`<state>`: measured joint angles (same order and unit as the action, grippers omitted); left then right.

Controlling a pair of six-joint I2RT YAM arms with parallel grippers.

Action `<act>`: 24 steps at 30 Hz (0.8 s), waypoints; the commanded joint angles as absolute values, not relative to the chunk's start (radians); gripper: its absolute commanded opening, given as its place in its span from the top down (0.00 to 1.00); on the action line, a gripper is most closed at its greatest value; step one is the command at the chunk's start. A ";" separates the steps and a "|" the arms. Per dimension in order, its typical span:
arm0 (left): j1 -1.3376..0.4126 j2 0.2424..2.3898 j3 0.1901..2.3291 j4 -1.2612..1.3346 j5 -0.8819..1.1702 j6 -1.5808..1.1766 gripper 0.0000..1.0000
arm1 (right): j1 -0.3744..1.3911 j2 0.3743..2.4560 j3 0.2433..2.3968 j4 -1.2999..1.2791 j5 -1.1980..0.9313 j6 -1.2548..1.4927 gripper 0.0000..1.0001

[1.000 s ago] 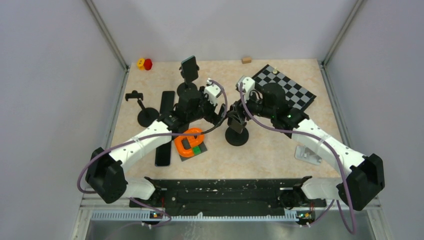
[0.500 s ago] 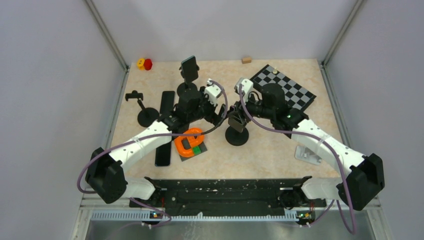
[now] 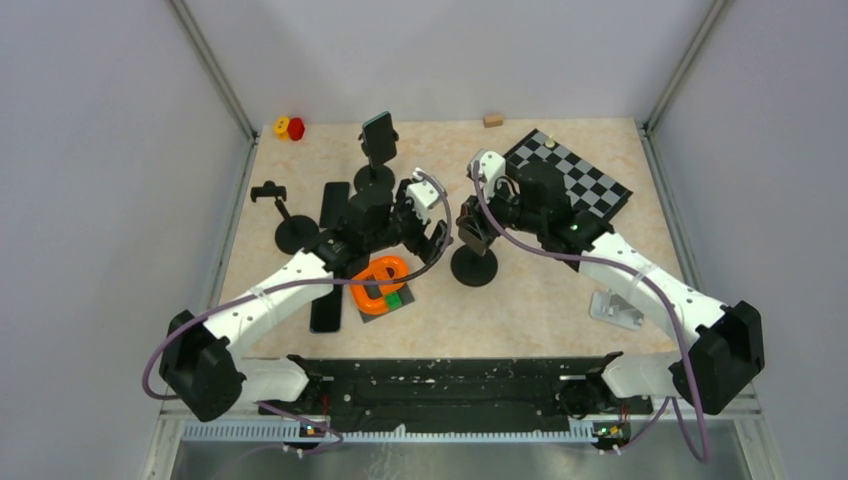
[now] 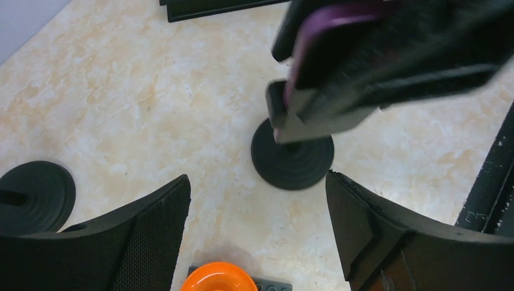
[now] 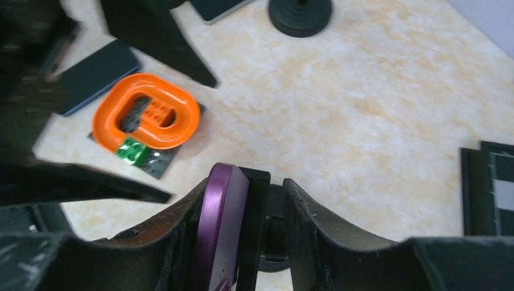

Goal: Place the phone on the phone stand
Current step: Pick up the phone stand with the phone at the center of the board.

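Top external view, from the near edge outward: a white bracket (image 3: pixel 613 305) lies at about 4 o'clock on the table (image 3: pixel 540 310), and a dark handset (image 3: pixel 325 310) lies flat at 8 o'clock. Just beyond the handset an orange ring (image 3: pixel 378 283) sits on a dark plate (image 3: pixel 372 312) beside a green brick (image 3: pixel 395 298).

Near the table's middle is the phone stand (image 3: pixel 474 266) with its round black base. The right gripper (image 3: pixel 470 232) hangs above that base. In the right wrist view its fingers (image 5: pixel 173 236) are clamped on the purple phone (image 5: pixel 219 224) and the stand's black holder plate (image 5: pixel 254 209), which are pressed face to face and upright.

The left gripper (image 3: pixel 428 232), at 9 o'clock of the stand, has its fingers (image 4: pixel 148 227) wide apart, and the stand's base shows through the gap.

Farther back are an empty stand (image 3: pixel 285 215) at 10 o'clock, a chessboard (image 3: pixel 585 185) at 2 o'clock, and a second stand (image 3: pixel 378 135) at 11 o'clock carrying a dark slab. At the far edge lie yellow and red pieces (image 3: pixel 289 127) at 11 o'clock and a wooden block (image 3: pixel 491 120) at 1 o'clock.
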<state>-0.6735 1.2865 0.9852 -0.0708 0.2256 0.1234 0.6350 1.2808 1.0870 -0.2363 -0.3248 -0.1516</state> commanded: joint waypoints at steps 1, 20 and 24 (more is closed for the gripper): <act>-0.668 1.187 0.964 -0.078 0.315 0.190 0.15 | 0.603 1.300 1.124 -0.261 -0.108 -0.199 1.00; -0.659 1.165 0.958 -0.074 0.330 0.188 0.12 | 0.592 1.322 1.196 -0.313 -0.204 -0.187 0.73; -0.657 1.173 0.964 -0.075 0.314 0.190 0.12 | 0.590 1.311 1.200 -0.335 -0.200 -0.186 0.57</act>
<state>-0.6617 1.1870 0.9527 -0.0998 0.3317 0.1898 0.6060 1.3174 1.1477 -0.3016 -0.2153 -0.1715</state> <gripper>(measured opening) 0.880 0.429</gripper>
